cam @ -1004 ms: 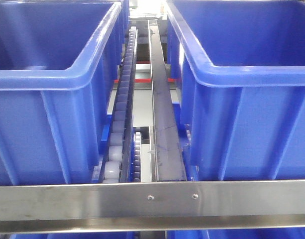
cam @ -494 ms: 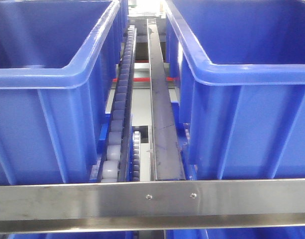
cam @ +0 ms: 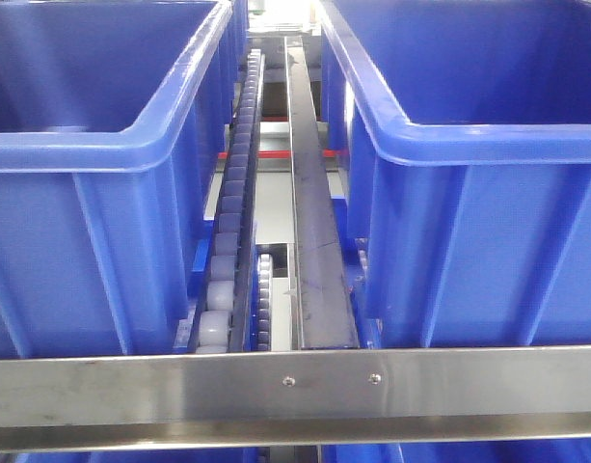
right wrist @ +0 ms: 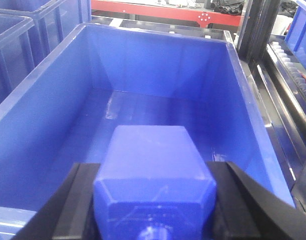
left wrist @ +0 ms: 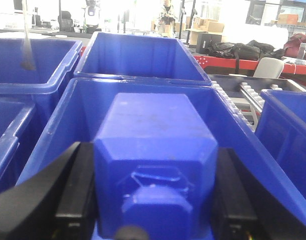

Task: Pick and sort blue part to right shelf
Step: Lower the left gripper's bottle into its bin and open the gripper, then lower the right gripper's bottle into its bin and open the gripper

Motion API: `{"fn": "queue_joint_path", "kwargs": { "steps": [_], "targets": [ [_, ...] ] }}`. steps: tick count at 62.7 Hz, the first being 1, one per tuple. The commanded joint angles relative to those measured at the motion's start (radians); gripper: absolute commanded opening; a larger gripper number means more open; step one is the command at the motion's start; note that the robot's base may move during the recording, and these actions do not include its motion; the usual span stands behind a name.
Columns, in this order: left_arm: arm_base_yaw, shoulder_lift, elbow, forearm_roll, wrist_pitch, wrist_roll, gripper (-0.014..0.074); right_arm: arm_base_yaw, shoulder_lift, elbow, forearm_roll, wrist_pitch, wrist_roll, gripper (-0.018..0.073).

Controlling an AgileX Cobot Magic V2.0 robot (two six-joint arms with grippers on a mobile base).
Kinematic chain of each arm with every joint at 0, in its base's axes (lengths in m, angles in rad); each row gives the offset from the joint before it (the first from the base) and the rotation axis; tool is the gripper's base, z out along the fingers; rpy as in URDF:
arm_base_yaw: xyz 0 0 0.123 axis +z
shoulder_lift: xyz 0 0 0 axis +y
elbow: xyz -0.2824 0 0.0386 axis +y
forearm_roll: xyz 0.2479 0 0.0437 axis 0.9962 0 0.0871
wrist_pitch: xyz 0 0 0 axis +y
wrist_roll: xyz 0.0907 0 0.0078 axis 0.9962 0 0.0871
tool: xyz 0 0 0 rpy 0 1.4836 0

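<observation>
Both claws carry a blue part above open bins

The left claw is clamped on a blue part, its black fingers pressed flat against the part's two sides, held over a blue bin. The right claw grips a second blue part the same way above an empty deep bin. The front view shows only two bins and the roller track between them behind a steel rail; neither arm appears there. The likely risks: the smooth sloped faces could let a part slip if pressure eases, and a release off-centre could strike the bin rim or land it in the wrong bin.
</observation>
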Motion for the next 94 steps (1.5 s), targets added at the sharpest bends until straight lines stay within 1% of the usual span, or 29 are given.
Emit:
{"fn": "queue_joint_path", "kwargs": {
  "steps": [1, 8, 15, 17, 22, 26, 29, 40, 47, 51, 55, 58, 60, 65, 68, 73, 78, 85, 94],
  "targets": [
    [-0.002, 0.010, -0.031, -0.013, -0.091, 0.000, 0.0365, -0.005, 0.010, -0.028, -0.004, -0.108, 0.001, 0.0393],
    [-0.002, 0.010, -0.031, -0.018, -0.091, 0.000, 0.0365, -0.005, 0.010, -0.028, -0.004, -0.152, 0.001, 0.0393],
    [-0.002, 0.010, -0.031, -0.019, -0.091, 0.000, 0.0365, -0.005, 0.010, -0.028, -0.004, -0.167, 0.001, 0.0393],
    [-0.002, 0.010, -0.031, -0.019, -0.091, 0.000, 0.0365, -0.005, 0.012, -0.028, 0.005, -0.169, 0.001, 0.0393],
    [-0.002, 0.010, -0.031, -0.019, -0.089, 0.000, 0.0365, -0.005, 0.029, -0.028, 0.075, -0.193, 0.001, 0.0393],
    [-0.002, 0.010, -0.031, -0.019, -0.091, 0.000, 0.0365, -0.005, 0.070, -0.028, 0.130, -0.241, 0.001, 0.0393],
    [-0.002, 0.017, -0.031, -0.019, -0.091, 0.000, 0.0365, -0.005, 0.111, -0.028, 0.149, -0.284, 0.001, 0.0393],
    [-0.005, 0.092, -0.031, -0.019, -0.091, 0.000, 0.0365, -0.005, 0.320, -0.030, 0.150, -0.460, 0.001, 0.0393],
    [-0.031, 0.171, -0.042, -0.019, -0.093, 0.000, 0.0365, -0.005, 0.460, -0.054, 0.150, -0.561, 0.001, 0.0393],
    [-0.065, 0.234, -0.060, -0.016, -0.106, 0.000, 0.0365, -0.005, 0.527, -0.075, 0.149, -0.601, 0.001, 0.0393],
    [-0.097, 0.290, -0.076, 0.021, -0.108, 0.000, 0.0365, -0.005, 0.586, -0.092, 0.149, -0.625, 0.001, 0.0393],
    [-0.121, 0.337, -0.081, 0.056, -0.128, 0.000, 0.0369, -0.005, 0.618, -0.104, 0.149, -0.642, 0.001, 0.0393],
    [-0.131, 0.362, -0.083, 0.063, -0.146, 0.000, 0.0374, -0.005, 0.631, -0.110, 0.149, -0.650, 0.001, 0.0393],
    [-0.148, 0.429, -0.097, 0.065, -0.175, 0.000, 0.0402, -0.005, 0.655, -0.120, 0.149, -0.670, 0.001, 0.0395],
    [-0.153, 0.461, -0.117, 0.050, -0.175, -0.002, 0.0447, -0.005, 0.661, -0.120, 0.149, -0.682, 0.001, 0.0398],
    [-0.153, 0.495, -0.149, 0.007, -0.175, -0.004, 0.0536, -0.005, 0.661, -0.120, 0.149, -0.685, 0.001, 0.0440],
    [-0.153, 0.527, -0.181, 0.007, -0.173, -0.004, 0.0585, -0.005, 0.661, -0.120, 0.149, -0.701, 0.001, 0.0514],
    [-0.153, 0.560, -0.200, 0.007, -0.173, -0.004, 0.0589, -0.005, 0.661, -0.120, 0.149, -0.710, 0.001, 0.0596],
    [-0.153, 0.569, -0.200, 0.007, -0.175, -0.004, 0.0587, -0.005, 0.661, -0.120, 0.149, -0.698, 0.001, 0.0592]
  ]
}}
